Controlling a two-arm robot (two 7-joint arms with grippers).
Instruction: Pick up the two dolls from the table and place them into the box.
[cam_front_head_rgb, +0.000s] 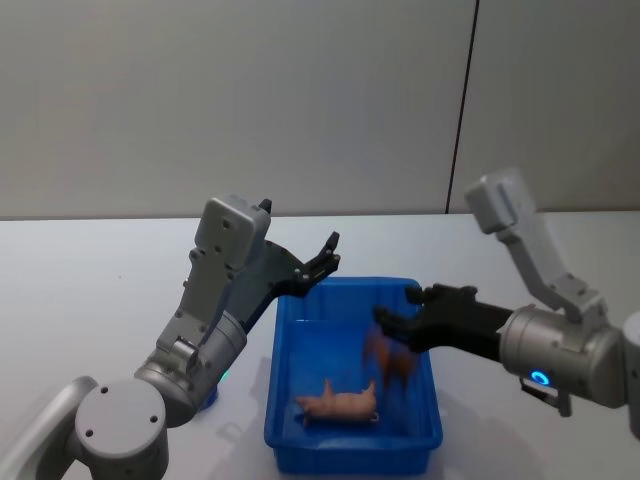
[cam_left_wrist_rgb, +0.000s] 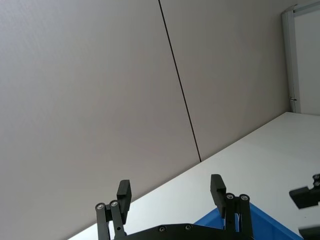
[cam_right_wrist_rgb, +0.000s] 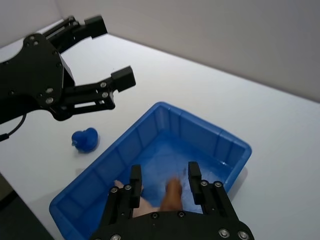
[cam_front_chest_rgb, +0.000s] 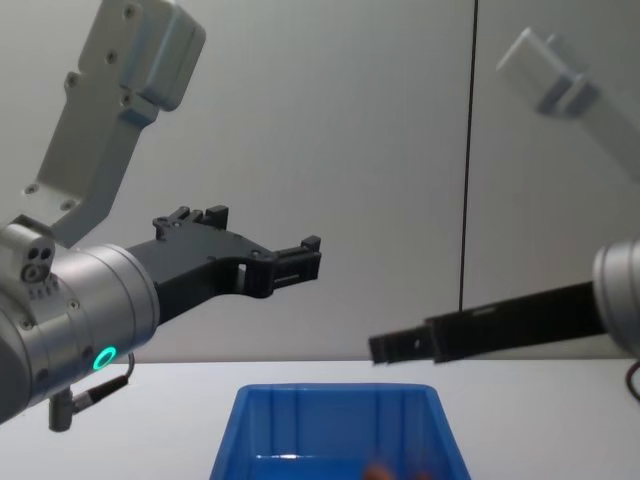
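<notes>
Blue plastic box (cam_front_head_rgb: 350, 455) on the white table (cam_front_head_rgb: 90, 280), set between the two arms, open at the top, ribbed inside. Holds a pink doll (cam_front_head_rgb: 340, 403), flat on the floor toward the near end. Holds also, or at least frames, a brown doll (cam_front_head_rgb: 390, 358): blurred, just beyond the pink one and directly under the right gripper (cam_front_head_rgb: 396, 306); cannot tell whether resting on the floor or touching the pink doll. Outside the box, on the table by its left wall and apart from it, a small blue doll (cam_right_wrist_rgb: 85, 140).

Right gripper over the right half of the box, fingers about half open, clamping nothing. Left gripper (cam_front_head_rgb: 330, 253) raised in the air off the box's far left corner, fingers likewise parted and empty.

From the right wrist: straight down between its own spread fingers (cam_right_wrist_rgb: 135, 180) into the box, the brown doll a smear between them, a bit of the pink doll beside it. Gives the blue doll whole, with the left gripper hanging above it; from the head, no more than a sliver of blue below the left arm.

From the left wrist: parted fingers (cam_left_wrist_rgb: 124, 192) against a grey wall (cam_left_wrist_rgb: 100, 100), one corner of the box below, the right gripper's tips at the edge.

From the chest: both grippers side-on, well above the box rim, tips pointing toward each other with a gap between; a brownish trace at the bottom edge inside the box
</notes>
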